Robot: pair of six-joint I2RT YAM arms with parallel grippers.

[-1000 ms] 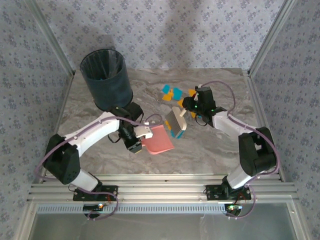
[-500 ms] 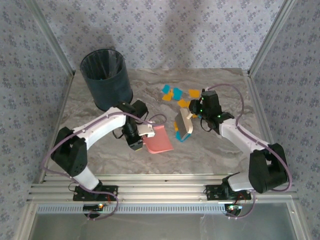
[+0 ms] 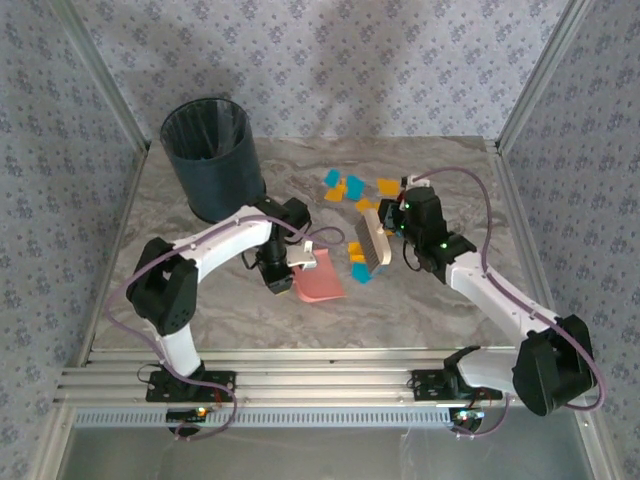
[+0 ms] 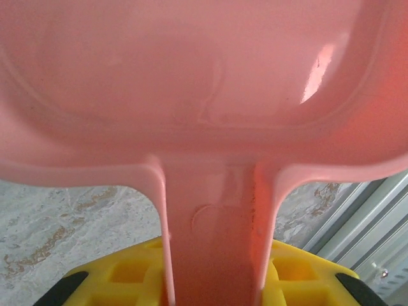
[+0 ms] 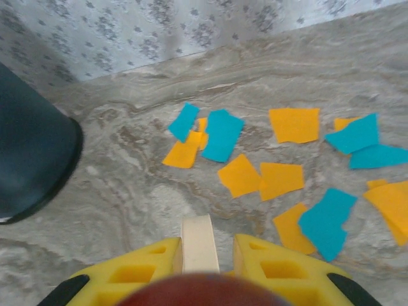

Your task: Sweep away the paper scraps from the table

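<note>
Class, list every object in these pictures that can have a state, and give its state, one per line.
Dustpan: empty, handle clamped in the left gripper jaws.
Brush: handle clamped in the right gripper jaws.
Paper scraps: loose on the table, unswept.
Bin: upright, open-topped.
</note>
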